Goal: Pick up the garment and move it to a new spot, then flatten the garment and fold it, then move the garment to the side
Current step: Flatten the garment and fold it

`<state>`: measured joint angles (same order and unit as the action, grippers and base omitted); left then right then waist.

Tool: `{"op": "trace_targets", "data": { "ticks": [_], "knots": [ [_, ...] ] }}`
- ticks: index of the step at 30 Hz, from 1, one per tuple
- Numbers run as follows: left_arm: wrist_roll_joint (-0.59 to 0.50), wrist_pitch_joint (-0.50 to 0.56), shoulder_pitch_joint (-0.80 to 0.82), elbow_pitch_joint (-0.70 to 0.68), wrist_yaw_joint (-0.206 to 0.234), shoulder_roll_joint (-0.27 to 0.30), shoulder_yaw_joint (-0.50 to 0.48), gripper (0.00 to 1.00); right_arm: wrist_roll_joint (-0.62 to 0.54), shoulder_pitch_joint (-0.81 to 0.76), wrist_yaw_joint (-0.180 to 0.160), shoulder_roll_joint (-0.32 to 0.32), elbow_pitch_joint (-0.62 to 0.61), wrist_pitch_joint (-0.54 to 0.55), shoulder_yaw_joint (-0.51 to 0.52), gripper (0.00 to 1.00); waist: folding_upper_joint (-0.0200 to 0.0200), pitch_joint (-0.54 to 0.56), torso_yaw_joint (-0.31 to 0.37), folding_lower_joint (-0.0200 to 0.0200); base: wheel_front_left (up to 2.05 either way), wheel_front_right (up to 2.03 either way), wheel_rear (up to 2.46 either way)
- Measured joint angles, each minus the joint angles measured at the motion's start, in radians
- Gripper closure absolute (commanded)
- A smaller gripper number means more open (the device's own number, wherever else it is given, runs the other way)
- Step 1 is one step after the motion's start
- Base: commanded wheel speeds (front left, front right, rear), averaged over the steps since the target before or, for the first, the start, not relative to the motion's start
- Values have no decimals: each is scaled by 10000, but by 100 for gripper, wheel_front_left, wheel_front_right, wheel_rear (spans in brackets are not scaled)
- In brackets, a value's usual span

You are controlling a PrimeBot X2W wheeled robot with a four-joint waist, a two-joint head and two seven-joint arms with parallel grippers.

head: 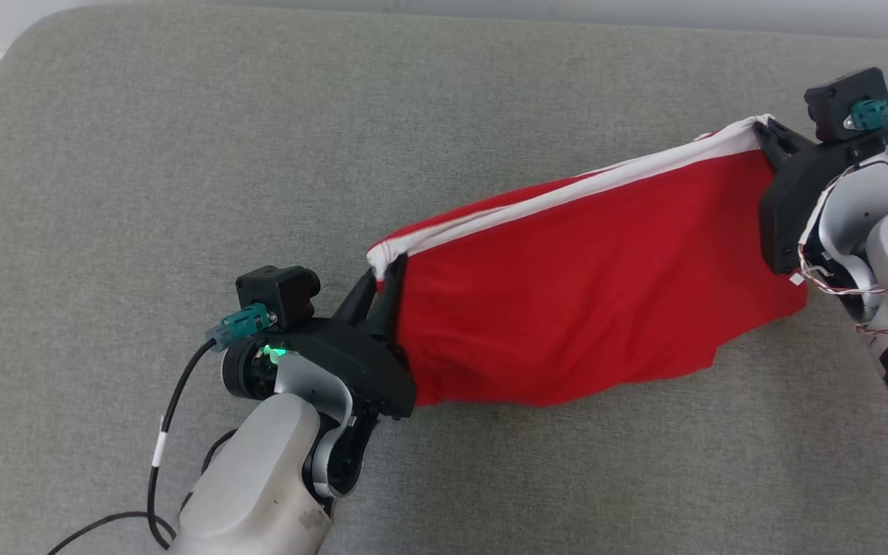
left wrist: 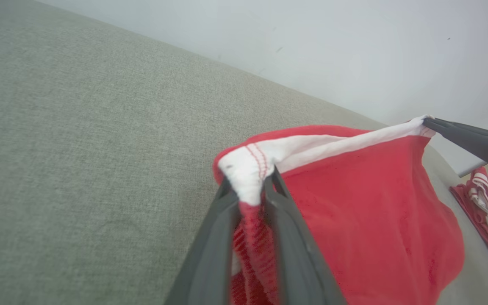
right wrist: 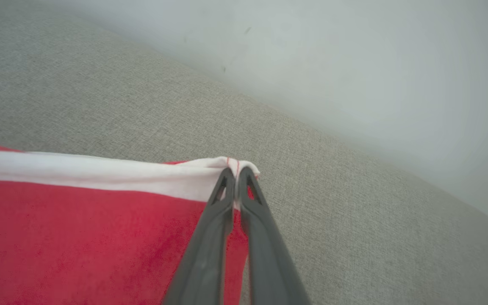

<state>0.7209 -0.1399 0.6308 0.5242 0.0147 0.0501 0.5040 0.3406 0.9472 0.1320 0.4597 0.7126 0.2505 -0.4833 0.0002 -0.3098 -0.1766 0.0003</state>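
Clamps left gripper (head: 378, 281) on one corner of the white band (head: 567, 189), just off centre toward 9 o'clock. Pinches right gripper (head: 764, 132) tight on the other corner at 2 o'clock. Between them, holds red garment (head: 583, 293) stretched, sagging over grey cushion (head: 182, 154).

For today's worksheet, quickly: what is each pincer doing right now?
Left pincer: shut on a white-banded corner of the red garment.
Right pincer: shut on the opposite corner.
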Motion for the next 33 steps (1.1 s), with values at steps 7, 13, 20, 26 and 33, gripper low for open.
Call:
{"op": "trace_targets", "data": {
  "ticks": [7,13,20,26,33],
  "knots": [
    [173,-794,261,391,293,-4,399,0,351,161,0,-234,1032,-828,-341,0,0,171,-131,-2,0,0,0],
    [-512,-1200,-287,-17,472,130,-374,0,1089,-180,0,-176,1384,-1012,-635,0,-1,738,-138,-3,0,0,0],
    [-2470,-1227,-2364,-2370,228,284,-2387,0,1967,-919,0,-111,1620,-1070,-817,0,-3,1570,-150,-5,0,0,0],
    [-3714,-1229,-3907,-3682,-324,211,-3586,0,2717,-1462,-2,-297,2121,-1158,-522,0,-3,2160,-177,-6,0,0,0],
    [-4420,-1229,-5060,-4242,-690,86,-4541,0,3108,-1574,-2,-401,2773,-1133,-198,0,-3,2227,-418,-6,0,0,0]
  ]
}}
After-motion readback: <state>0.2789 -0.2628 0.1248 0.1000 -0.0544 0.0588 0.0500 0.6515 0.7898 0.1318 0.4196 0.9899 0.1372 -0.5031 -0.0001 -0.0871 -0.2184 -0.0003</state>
